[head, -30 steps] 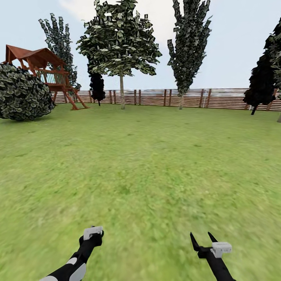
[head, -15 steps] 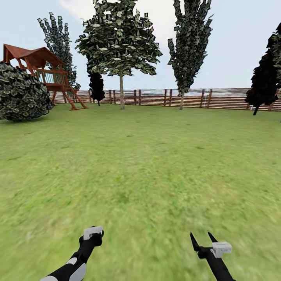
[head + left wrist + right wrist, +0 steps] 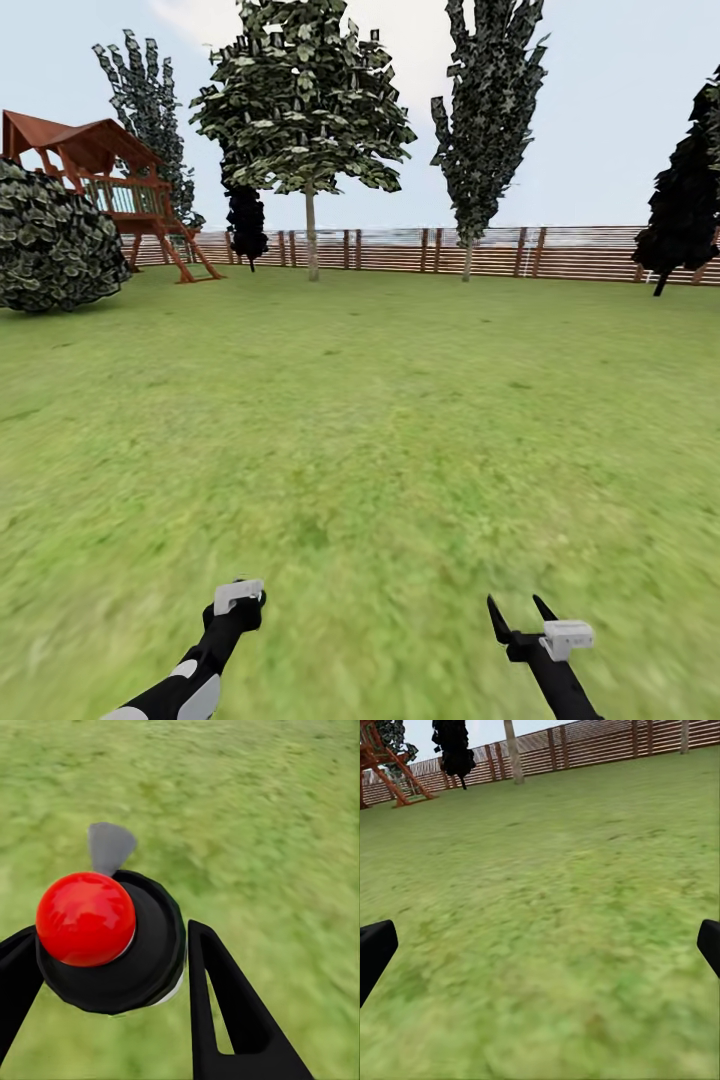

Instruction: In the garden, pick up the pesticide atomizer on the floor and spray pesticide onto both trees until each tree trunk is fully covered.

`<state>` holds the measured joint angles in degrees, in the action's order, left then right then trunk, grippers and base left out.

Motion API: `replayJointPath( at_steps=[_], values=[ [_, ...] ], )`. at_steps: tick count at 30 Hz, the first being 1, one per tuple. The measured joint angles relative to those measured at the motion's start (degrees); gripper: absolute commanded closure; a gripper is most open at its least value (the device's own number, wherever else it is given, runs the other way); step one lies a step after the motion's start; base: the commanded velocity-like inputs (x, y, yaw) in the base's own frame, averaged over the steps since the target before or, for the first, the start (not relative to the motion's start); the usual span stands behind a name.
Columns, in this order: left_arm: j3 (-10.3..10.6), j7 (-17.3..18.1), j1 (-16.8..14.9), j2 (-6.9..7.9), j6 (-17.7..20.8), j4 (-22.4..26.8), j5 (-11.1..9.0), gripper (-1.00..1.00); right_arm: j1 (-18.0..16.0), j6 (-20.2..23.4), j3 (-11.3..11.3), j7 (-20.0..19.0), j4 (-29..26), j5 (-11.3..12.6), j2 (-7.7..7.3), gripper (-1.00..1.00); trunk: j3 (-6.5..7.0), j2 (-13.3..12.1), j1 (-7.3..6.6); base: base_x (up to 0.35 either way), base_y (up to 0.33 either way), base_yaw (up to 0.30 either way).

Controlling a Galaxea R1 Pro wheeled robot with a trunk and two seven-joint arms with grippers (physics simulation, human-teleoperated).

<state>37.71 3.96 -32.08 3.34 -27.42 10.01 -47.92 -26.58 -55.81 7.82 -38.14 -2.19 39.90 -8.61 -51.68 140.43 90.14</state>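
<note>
Green lawn [image 3: 380, 420] w/ slat fence [image 3: 500, 250] behind; left gripper [image 3: 105, 967] pinches the pesticide atomizer [image 3: 112, 937], right gripper [image 3: 522, 608] fingers spread wide, holding nothing.

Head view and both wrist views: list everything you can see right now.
green trees: three, along the far fence
near-black trees: two, by the fence
bush: one, dark green, far left
play tower: one, red-brown, behind the bush
fence: one, brown slats, far edge
lawn: green, all around
pesticide atomizer: one, black with red top, in left gripper
left gripper: black, closed on the atomizer
right gripper: black, open, empty
</note>
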Motion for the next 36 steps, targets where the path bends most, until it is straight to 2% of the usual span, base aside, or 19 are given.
replayJointPath(
  at_steps=[36],
  values=[
    [0.0, 0.0, 0.0, 0.00, 0.0, 0.0, 0.0, 1.00, 0.0, 0.0, 0.0, 0.0, 0.0, 0.0, 0.00, -1.00, 0.00, 0.0, 0.00, 0.338, 0.000, 0.000]
  ],
)
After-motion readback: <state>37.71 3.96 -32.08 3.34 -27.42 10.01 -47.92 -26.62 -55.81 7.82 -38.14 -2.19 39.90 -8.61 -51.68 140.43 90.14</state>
